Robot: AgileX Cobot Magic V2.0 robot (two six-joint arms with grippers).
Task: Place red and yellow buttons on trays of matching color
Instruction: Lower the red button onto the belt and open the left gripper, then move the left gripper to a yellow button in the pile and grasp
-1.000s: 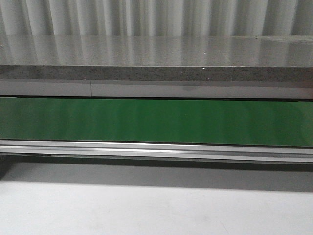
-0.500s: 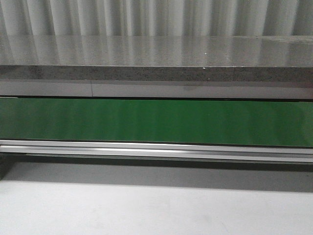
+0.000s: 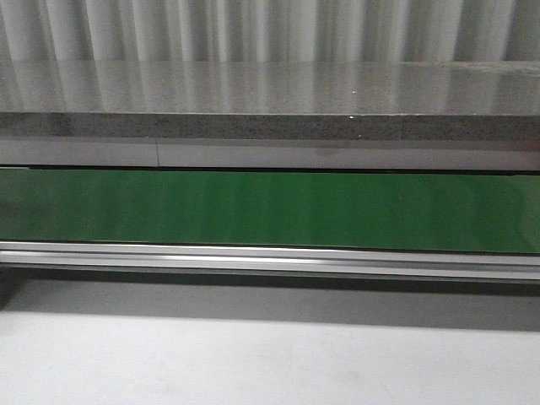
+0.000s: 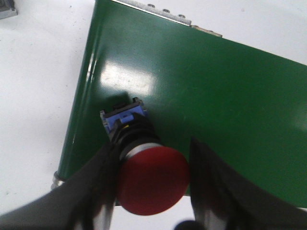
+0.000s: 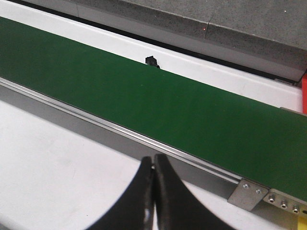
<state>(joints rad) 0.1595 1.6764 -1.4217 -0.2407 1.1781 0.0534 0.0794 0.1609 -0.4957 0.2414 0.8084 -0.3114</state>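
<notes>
Where the green conveyor belt (image 4: 211, 91) ends near the white tabletop (image 4: 38, 96), the red button (image 4: 152, 179) sits between the left gripper's (image 4: 152, 191) two dark fingers (image 4: 98, 187), its round red cap toward the camera and its black collar and blue base (image 4: 123, 117) pointing away over the belt. The fingers stand narrowly on either side of the cap, pressed against it or very nearly so, holding the button above the belt's end.

In the right wrist view, the right gripper's (image 5: 154, 191) fingers (image 5: 144, 191) are closed tip to tip with nothing between them, above the white tabletop just beside the belt's metal side rail (image 5: 120, 132). A red edge (image 5: 304, 91) shows at the far side of the belt.

The front view shows only the belt, its rail and a grey stone ledge (image 3: 270, 126) behind.
</notes>
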